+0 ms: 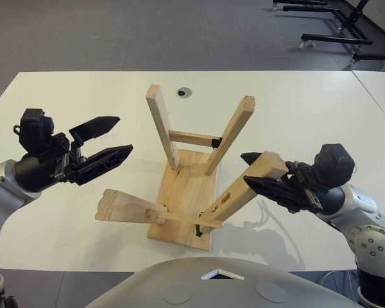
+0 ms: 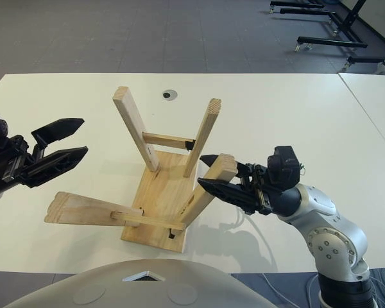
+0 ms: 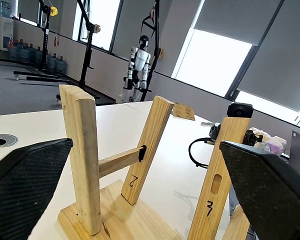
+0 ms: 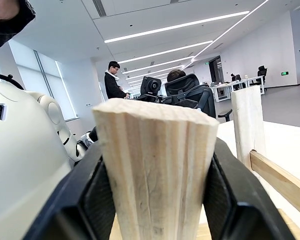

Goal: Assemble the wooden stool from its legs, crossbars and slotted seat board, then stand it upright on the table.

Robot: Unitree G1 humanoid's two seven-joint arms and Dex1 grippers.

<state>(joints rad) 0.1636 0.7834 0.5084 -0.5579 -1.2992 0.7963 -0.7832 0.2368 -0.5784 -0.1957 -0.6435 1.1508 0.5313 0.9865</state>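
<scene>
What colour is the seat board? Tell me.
Pale natural wood with visible grain: seat board. It shows best in the left eye view.

The seat board point(image 1: 183, 192) lies on the table point(image 1: 308, 109), a leg pair point(image 1: 163, 127) upright on its far end.

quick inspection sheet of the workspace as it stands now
surface: white table, round cable port on far side
job's things: seat board flat; far legs upright, joined by crossbar; third leg tilted, fourth leg upright, leaning left, joined by second crossbar
clutter: cardboard, bag and laptop toward table's right end
grippers: left gripper open, empty, left of the stool; right gripper jaws shut on third leg
cables: dark cable looped by right gripper
surroundings: grey floor, black frames beyond table
</scene>
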